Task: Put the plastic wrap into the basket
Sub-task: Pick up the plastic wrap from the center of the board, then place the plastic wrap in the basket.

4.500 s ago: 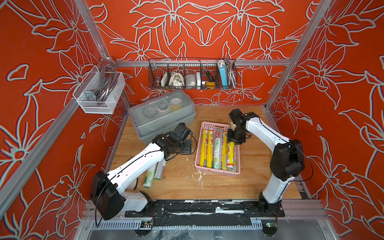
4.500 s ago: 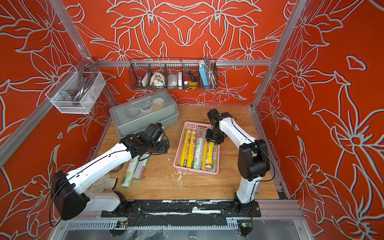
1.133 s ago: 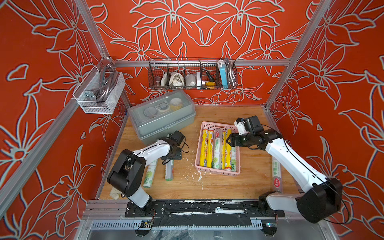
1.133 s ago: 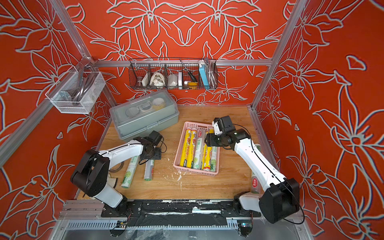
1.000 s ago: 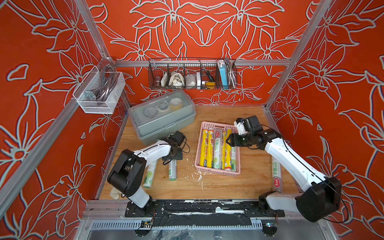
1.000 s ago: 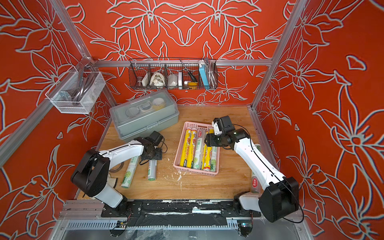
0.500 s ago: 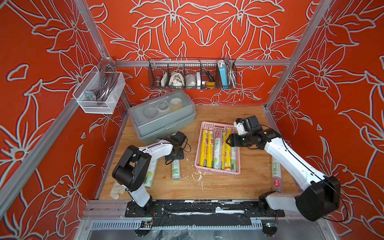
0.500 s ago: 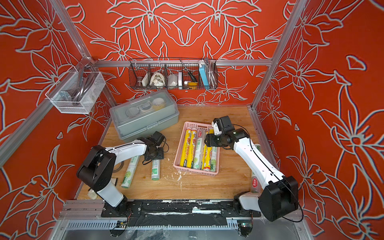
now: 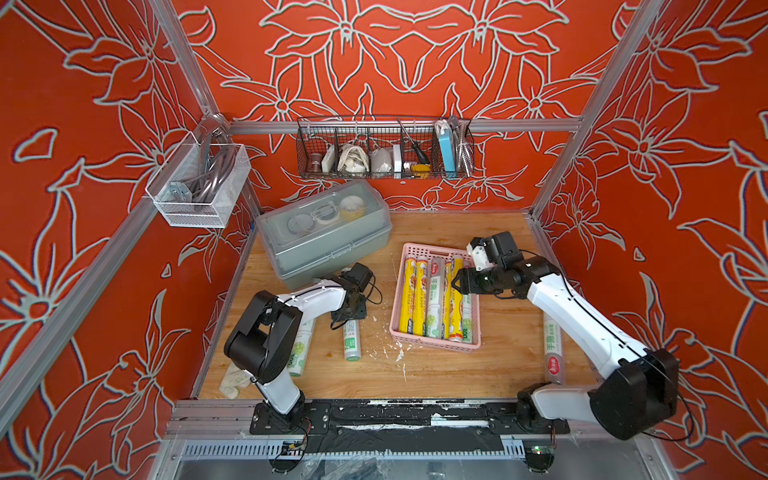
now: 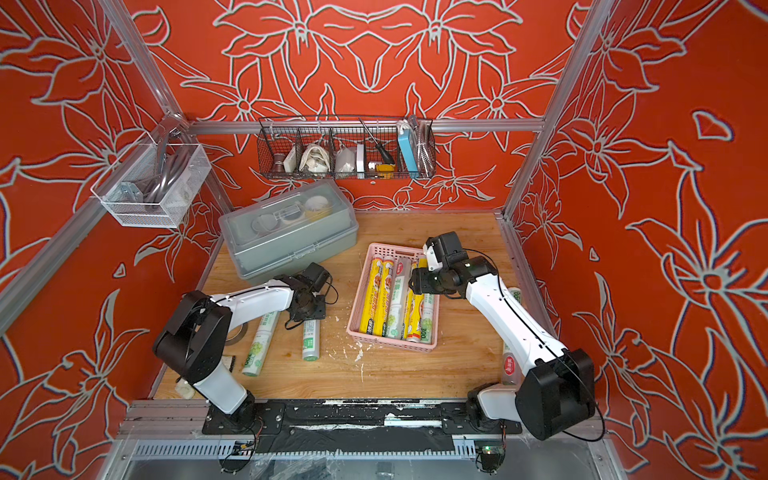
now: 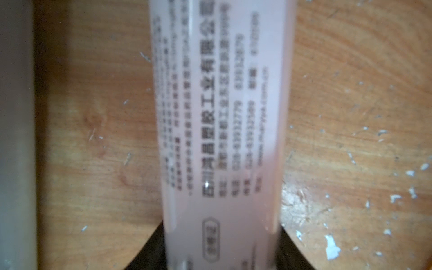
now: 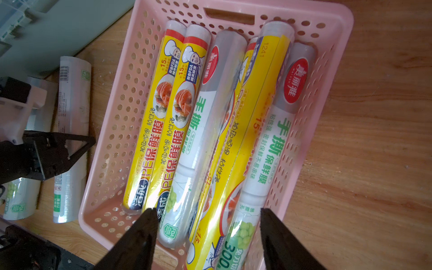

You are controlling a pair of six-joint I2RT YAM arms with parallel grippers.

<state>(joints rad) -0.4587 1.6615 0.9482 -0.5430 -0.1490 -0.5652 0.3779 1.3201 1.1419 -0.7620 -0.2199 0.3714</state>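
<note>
White plastic wrap roll lies on wooden table, straddled by left pincer.

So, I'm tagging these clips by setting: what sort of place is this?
Probably a staged robot test booth, not a home: red flower-patterned walls on aluminium frame posts, and a white left arm and white right arm mounted on a black base rail.

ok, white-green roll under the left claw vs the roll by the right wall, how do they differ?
The white-green roll lies left of the basket; the right-wall roll lies right of it.
The left claw straddles the white-green roll's middle; no claw is at the right-wall roll.
The right-wall roll shows a red label; the white-green roll's visible part shows none.
Both lie flat on the table, outside the basket.
</note>
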